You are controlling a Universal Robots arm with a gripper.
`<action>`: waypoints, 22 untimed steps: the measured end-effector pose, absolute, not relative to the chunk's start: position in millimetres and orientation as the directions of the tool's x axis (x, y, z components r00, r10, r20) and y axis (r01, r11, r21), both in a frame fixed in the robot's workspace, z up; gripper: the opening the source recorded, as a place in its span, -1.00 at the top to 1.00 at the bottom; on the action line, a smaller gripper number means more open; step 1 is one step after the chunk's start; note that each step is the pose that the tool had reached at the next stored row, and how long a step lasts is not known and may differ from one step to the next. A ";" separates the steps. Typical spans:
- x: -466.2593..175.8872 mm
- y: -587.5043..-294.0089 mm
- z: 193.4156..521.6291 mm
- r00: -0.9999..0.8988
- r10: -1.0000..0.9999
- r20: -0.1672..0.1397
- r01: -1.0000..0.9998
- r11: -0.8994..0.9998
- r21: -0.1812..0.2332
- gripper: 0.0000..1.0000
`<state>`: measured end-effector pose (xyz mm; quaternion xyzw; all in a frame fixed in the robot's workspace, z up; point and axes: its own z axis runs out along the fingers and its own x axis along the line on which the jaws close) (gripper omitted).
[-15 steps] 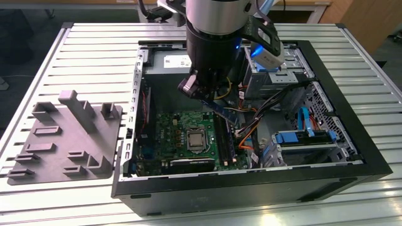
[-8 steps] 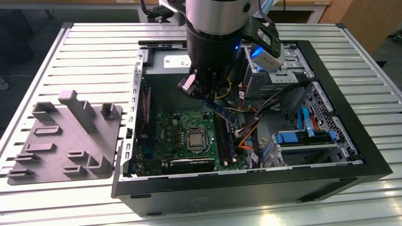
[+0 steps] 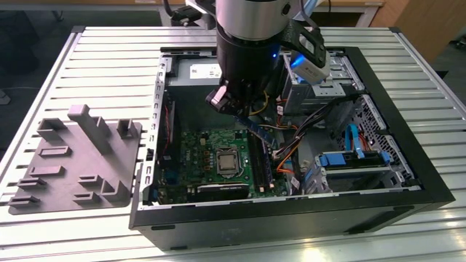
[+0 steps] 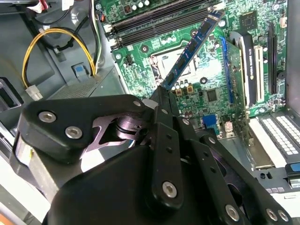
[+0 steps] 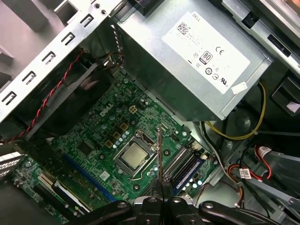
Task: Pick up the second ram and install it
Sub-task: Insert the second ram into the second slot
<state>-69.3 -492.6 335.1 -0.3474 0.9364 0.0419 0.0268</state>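
The ram (image 4: 194, 44) is pinched at one end between the gripper's (image 4: 161, 96) fingers, which are closed tight on it. It hangs inside the open case (image 3: 291, 213), above the motherboard (image 3: 196, 158). In the exterior view the ram (image 3: 256, 131) slants down from the gripper (image 3: 231, 106) toward the near side and the exterior view's right. Its low end lies over the slots (image 3: 258, 164) and seems not to touch them, though the clutter of cables there leaves that unsure. In the first wrist view the ram (image 5: 159, 154) shows edge-on as a thin line rising from the gripper (image 5: 160, 194). It crosses the picture between the socket (image 5: 133, 156) and the slots (image 5: 185, 164).

In the second wrist view the ram's flat side shows blue with a row of small chips, and its free end points toward the slots (image 4: 154, 16). The socket (image 3: 228, 162) sits at the middle of the board, and the slots run just to the exterior view's right of it.

The power supply (image 5: 187, 61) fills the far end of the case, and a yellow cable (image 4: 47, 37) loops beside it. Blue drive caddies (image 3: 342, 159) sit at the case's near corner on the exterior view's right. A grey tray (image 3: 73, 164) with upright blocks lies on the slatted table (image 3: 109, 60), well apart from the gripper, to the exterior view's left of the case
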 end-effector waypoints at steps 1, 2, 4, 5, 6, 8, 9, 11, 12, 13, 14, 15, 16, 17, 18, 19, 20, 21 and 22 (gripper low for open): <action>-69.3 -492.6 335.1 -0.760 -0.646 -0.079 -0.650 0.758 0.060 0.76; -69.3 -492.6 335.1 -0.762 -0.642 -0.079 -0.647 0.760 0.060 0.76; -69.3 -492.6 335.1 -0.768 -0.636 -0.079 -0.640 0.766 0.060 0.76; -69.3 -492.6 335.1 -0.771 -0.632 -0.079 -0.637 0.769 0.060 0.76; -69.3 -492.6 335.1 -0.774 -0.629 -0.079 -0.633 0.772 0.060 0.76; -69.3 -492.6 335.1 -0.779 -0.622 -0.079 -0.626 0.777 0.060 0.76; -69.3 -492.6 335.1 -0.782 -0.618 -0.079 -0.622 0.780 0.060 0.76; -69.3 -492.6 335.1 -0.789 -0.609 -0.079 -0.614 0.787 0.060 0.76; -69.3 -492.6 335.1 -0.792 -0.605 -0.079 -0.610 0.790 0.060 0.76; -69.3 -492.6 335.1 -0.795 -0.601 -0.079 -0.606 0.793 0.060 0.76; -69.3 -492.6 335.1 -0.798 -0.598 -0.079 -0.602 0.796 0.060 0.76; -69.3 -492.6 335.1 -0.801 -0.594 -0.079 -0.599 0.799 0.060 0.76; -69.3 -492.6 335.1 -0.803 -0.590 -0.079 -0.595 0.801 0.060 0.76; -69.3 -492.6 335.1 -0.806 -0.587 -0.079 -0.592 0.804 0.060 0.76; -69.3 -492.6 335.1 -0.808 -0.583 -0.079 -0.588 0.807 0.060 0.76; -69.3 -492.6 335.1 -0.811 -0.580 -0.079 -0.584 0.809 0.060 0.76; -69.3 -492.6 335.1 -0.813 -0.576 -0.079 -0.581 0.812 0.060 0.76; -69.3 -492.6 335.1 -0.816 -0.573 -0.079 -0.578 0.814 0.060 0.76; -69.3 -492.6 335.1 -0.818 -0.570 -0.079 -0.575 0.816 0.060 0.76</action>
